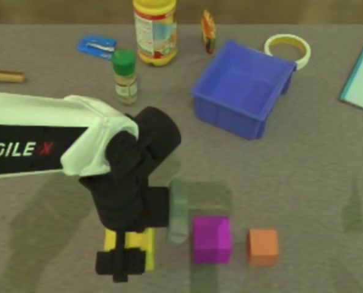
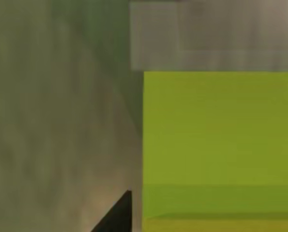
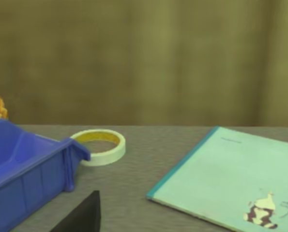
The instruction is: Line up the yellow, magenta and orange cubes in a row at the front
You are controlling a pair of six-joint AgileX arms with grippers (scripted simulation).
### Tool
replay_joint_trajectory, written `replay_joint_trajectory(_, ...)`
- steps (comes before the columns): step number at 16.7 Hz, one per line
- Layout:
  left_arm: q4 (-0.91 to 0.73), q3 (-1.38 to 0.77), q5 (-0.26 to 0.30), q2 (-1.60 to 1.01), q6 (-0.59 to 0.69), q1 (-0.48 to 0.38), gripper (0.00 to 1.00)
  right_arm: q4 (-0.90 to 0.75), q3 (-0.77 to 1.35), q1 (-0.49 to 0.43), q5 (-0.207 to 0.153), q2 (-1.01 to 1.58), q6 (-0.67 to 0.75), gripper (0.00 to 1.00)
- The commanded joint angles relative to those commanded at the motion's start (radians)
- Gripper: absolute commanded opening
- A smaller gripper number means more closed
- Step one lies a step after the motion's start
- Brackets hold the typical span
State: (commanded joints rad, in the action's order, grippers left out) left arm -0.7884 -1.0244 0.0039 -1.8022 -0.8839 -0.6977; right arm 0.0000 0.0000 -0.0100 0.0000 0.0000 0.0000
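Front edge of the table (image 1: 327, 183), top view: the left gripper (image 1: 121, 261) sits directly over the yellow cube (image 1: 146, 249), covering most of it; whether its fingers are parted or clamping the cube cannot be told. In the left wrist view the yellow cube (image 2: 221, 145) fills much of the picture, with one dark finger (image 2: 115, 216) just beside its edge. To the right of the yellow cube stands the magenta cube (image 1: 211, 238), and right of that, a little apart, the orange cube (image 1: 262, 246); the three lie roughly in a row. Farther back: a blue box (image 1: 242, 88), a green-capped jar (image 1: 125, 76), a yellow-lidded jar (image 1: 155, 30), a tape roll (image 1: 287, 50) just beside the box, and a teal book (image 1: 361, 76) at the right edge. The right gripper is out of the top view; a dark part of it (image 3: 81, 216) shows in its wrist view, its state unclear.
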Motion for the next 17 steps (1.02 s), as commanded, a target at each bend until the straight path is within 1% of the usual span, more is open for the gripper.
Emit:
replay_joint_trajectory(1,0.000,0.000,0.000,0.000,0.000,0.000,1.00,0.000,0.000,0.000,0.000,0.000,0.000,1.00)
replay_joint_trajectory(11,-0.017,-0.014,0.001,0.006,0.000,0.002,1.00,0.000,0.000,0.000,0.000,0.000,0.000,1.00)
replay_joint_trajectory(17,-0.235,-0.145,0.000,0.085,0.001,0.016,1.00,0.000,0.000,0.000,0.000,0.000,0.000,1.00)
